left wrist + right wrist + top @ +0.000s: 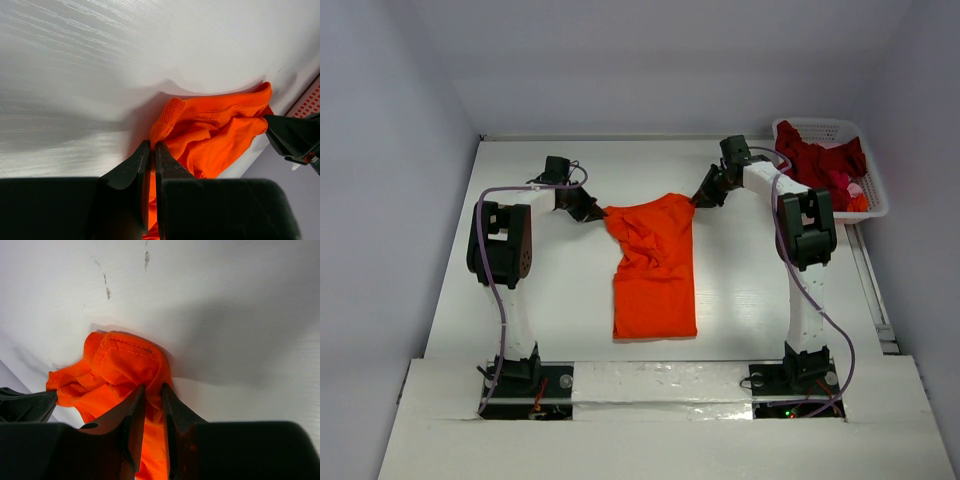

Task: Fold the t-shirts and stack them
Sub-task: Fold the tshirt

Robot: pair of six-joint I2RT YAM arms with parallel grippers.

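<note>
The orange t-shirt (655, 270) lies in the middle of the table, its lower part flat and its upper part bunched and stretched between both grippers. My left gripper (592, 212) holds the shirt's upper left corner; in the left wrist view its jaws (152, 145) are shut on the orange cloth (220, 125). At the upper right corner is my right gripper (700, 200). Its jaws (152, 387) stand narrow, with a fold of the orange t-shirt (120, 365) pinched between them. Dark red t-shirts (820, 160) are heaped in the basket.
The white latticed basket (877, 205) stands at the back right corner, beside the right arm's elbow. Walls close the table in on the left, back and right. A white board runs along the near edge over both arm bases.
</note>
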